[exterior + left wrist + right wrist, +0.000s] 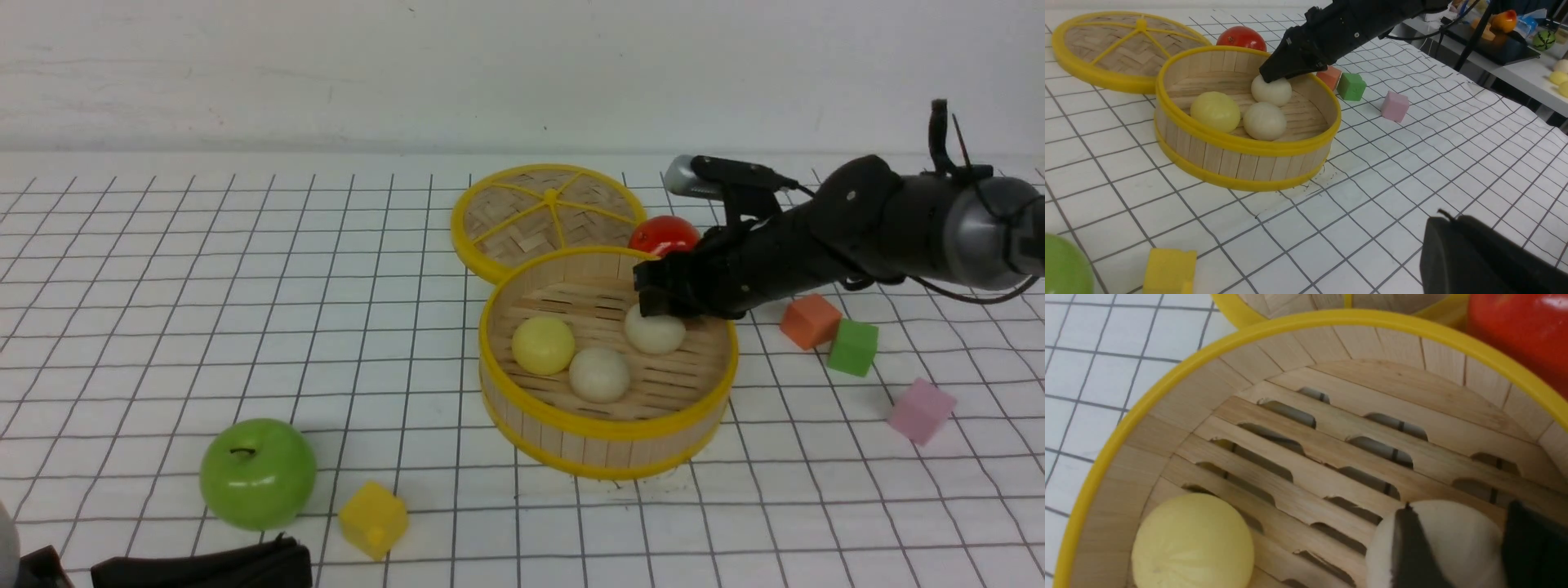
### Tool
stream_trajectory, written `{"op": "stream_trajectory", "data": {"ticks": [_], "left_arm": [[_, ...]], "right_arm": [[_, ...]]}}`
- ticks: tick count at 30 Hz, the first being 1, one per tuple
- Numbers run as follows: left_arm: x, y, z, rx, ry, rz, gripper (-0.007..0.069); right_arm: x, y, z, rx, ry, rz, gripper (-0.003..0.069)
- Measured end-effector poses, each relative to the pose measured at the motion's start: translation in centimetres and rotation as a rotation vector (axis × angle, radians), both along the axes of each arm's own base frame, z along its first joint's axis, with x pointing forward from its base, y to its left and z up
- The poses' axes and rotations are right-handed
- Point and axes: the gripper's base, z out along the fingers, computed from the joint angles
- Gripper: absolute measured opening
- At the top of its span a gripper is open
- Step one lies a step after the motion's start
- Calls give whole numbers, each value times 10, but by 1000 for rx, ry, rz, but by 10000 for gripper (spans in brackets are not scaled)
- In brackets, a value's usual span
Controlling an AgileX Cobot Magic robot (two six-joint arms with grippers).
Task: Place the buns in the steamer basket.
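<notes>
white gridded surface holds the steamer basket; behind it lid and red fruit; to its right orange cube, green cube, pink cube; front-left green apple, yellow cube.

No legible text, apparently.

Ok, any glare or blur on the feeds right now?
Front view: even light, sharp, small white glare on the green apple. Left wrist view: steamer basket crisp, near corners soft. Right wrist view: very close, slatted floor sharp, cream bun cut off by the frame edge.
</notes>
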Motion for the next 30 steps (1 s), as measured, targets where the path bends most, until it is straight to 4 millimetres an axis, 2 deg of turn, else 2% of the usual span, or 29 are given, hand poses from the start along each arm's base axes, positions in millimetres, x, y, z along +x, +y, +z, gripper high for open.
{"op": "stream_trajectory", "data": {"ticks": [1,2,4,6,7,8,10,11,12,14,15,16,18,22,25,26,30], "left_arm": [[0,0,0,0,0,0,15],[0,0,0,0,0,0,16],[0,0,0,0,0,0,18],[0,0,0,0,0,0,18],[0,0,0,0,0,0,20],[0,0,0,0,0,0,22],[0,0,0,0,0,0,24],[0,0,0,0,0,0,25],[0,0,0,0,0,0,27],[0,0,0,0,0,0,29],[0,0,0,0,0,0,30],[0,0,0,0,0,0,30],[0,0,0,0,0,0,36],[0,0,0,0,0,0,39],[0,0,0,0,0,0,39],[0,0,0,0,0,0,39],[0,0,0,0,0,0,39]], "right_arm": [[-1,0,3,-4,-4,8,374],[-1,0,3,-6,-3,10,381],[-9,-2,24,-40,-29,61,458],[-14,-3,36,-51,-42,77,472],[-18,-4,46,-65,-52,91,478],[-29,-7,66,-73,-55,96,480],[-50,-14,98,-98,-33,97,458],[-52,-15,100,-107,-25,89,454],[-70,-22,114,-142,17,73,416],[-101,-34,129,-208,64,28,341],[-113,-40,127,-242,90,7,309],[-115,-40,130,-241,85,8,300],[-151,-53,124,-287,136,-56,185],[-202,-69,121,-276,142,-114,55],[-223,-75,119,-273,150,-121,11],[-236,-79,118,-276,161,-120,-8],[-263,-87,119,-290,203,-117,-20]]}}
